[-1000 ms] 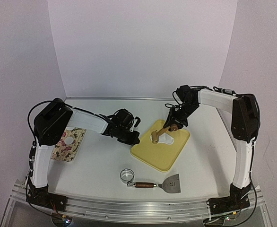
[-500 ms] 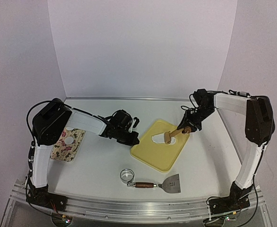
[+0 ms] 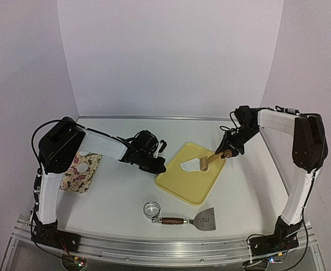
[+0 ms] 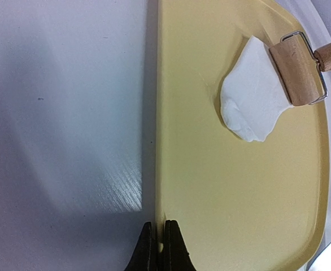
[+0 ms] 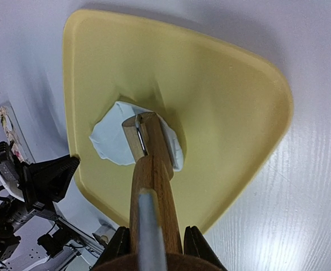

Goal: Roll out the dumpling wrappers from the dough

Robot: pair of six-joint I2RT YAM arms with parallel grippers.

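two robot arms: one left arm and one right arm. two grippers, one per arm: the left gripper and the right gripper, each with two fingers. one yellow cutting board. one piece of flattened white dough (a single irregular sheet). one wooden roller. one shiny metal ring cutter. one scraper with one wooden handle. one floral patterned mat. two small white round dumpling wrappers on that mat.
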